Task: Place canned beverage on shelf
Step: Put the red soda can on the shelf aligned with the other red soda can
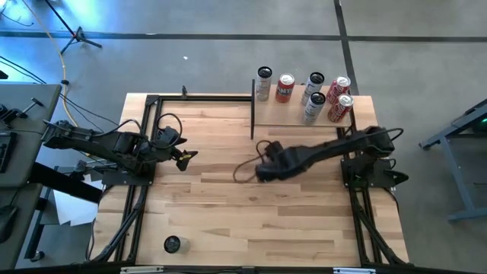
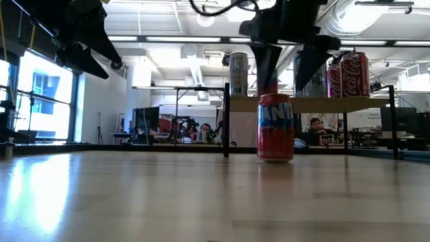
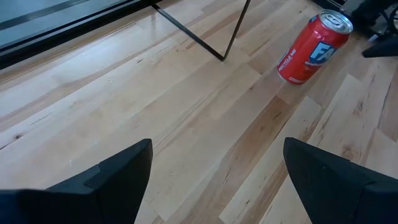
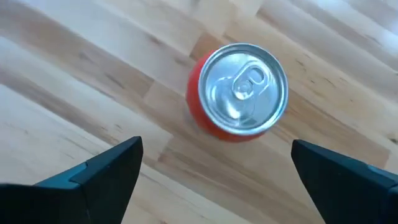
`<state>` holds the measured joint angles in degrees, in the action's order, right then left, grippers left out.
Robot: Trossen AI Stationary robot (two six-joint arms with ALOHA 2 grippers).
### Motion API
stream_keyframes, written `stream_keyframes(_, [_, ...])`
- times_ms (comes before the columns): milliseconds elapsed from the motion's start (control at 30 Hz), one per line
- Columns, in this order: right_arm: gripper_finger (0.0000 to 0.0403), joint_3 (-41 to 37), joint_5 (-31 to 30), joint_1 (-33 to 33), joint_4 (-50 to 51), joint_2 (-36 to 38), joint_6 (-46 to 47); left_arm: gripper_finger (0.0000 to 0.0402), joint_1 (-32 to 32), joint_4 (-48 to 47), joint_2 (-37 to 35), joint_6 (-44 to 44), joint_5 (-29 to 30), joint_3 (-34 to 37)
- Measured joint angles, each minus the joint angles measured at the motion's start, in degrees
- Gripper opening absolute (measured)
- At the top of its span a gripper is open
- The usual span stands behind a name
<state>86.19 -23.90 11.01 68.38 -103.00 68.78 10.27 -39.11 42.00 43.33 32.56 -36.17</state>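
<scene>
A red can with a silver top and pull tab stood upright on the table, near its middle and in front of the shelf at the far right corner. The right gripper hung directly above the can, pointing down at a slant, jaws spread wide and clear of it. Six cans stood on the shelf. The left gripper waited raised near the table's left edge, jaws also spread and holding nothing.

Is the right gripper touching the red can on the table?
Apart. The right wrist view shows the right gripper open above the red can, bare wood between fingers and can.
</scene>
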Motion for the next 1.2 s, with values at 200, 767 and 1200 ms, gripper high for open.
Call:
stream_keyframes(200, [0.0399, -4.2, -8.6, 6.4, -0.8, 0.0, 18.8, 0.0337, 0.0, 0.0, 0.0, 0.0, 0.0, 0.0])
stream_keyframes(767, [0.0399, -22.7, -34.5, 14.2, -29.9, -2.9, 29.8, 0.0337, 0.0, 0.0, 0.0, 0.0, 0.0, 0.0])
stream_keyframes(1200, [0.0399, -23.0, -44.4, 12.1, -31.0, -13.6, 32.9, 0.0337, 0.0, 0.0, 0.0, 0.0, 0.0, 0.0])
